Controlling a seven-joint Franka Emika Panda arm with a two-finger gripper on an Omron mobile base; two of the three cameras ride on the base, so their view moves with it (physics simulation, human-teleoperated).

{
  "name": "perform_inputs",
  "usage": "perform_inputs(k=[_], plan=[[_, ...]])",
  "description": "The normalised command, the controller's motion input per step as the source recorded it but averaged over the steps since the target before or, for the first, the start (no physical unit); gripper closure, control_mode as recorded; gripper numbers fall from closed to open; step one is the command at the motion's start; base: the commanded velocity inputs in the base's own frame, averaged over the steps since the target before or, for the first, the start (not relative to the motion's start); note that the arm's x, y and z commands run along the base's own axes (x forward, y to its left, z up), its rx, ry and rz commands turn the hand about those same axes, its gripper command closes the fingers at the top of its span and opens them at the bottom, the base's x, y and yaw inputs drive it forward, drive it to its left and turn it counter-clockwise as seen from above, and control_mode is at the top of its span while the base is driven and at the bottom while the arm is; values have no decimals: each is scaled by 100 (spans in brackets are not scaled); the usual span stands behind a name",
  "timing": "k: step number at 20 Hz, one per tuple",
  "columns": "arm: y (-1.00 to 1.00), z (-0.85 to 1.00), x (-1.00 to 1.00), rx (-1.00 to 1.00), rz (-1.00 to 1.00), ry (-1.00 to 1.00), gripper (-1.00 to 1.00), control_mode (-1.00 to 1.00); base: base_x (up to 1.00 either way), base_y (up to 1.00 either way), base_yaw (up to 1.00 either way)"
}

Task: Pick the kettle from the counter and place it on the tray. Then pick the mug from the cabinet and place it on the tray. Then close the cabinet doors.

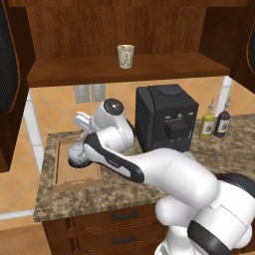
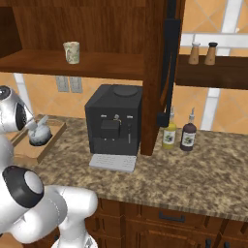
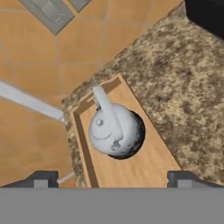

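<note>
The silver-grey kettle (image 3: 116,131) stands on the light-wood tray (image 3: 148,166), near its far end, and also shows as the kettle (image 1: 77,157) (image 2: 38,136). My gripper (image 3: 112,181) hangs just above it, open, its fingertips (image 3: 41,179) spread wide and clear of the wire handle; from the base it is the gripper (image 1: 79,143) (image 2: 39,122). The cream mug (image 1: 126,56) (image 2: 71,52) sits upright on the shelf of the cabinet (image 1: 149,67). Both cabinet doors (image 1: 7,64) (image 2: 169,63) stand open. The tray (image 1: 64,177) (image 2: 47,146) lies at the left end of the granite counter (image 1: 124,194).
A black coffee machine (image 1: 167,119) (image 2: 115,121) stands on the counter right of the tray. Two bottles (image 1: 214,123) (image 2: 178,134) stand further right. Wall sockets (image 1: 89,93) sit behind the tray. Drawers (image 1: 114,229) run below the counter.
</note>
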Motion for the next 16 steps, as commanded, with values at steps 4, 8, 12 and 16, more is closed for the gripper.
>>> perform_inputs(k=[4,8,12,16], plan=[[-14,9,-39,-26,15,1,-100,-100,0,0,0],[-39,35,-66,-34,15,0,-100,-100,0,0,0],[-53,65,-61,-22,12,-7,-100,-100,0,0,0],[-23,92,-44,-20,9,0,-100,-100,0,0,0]])
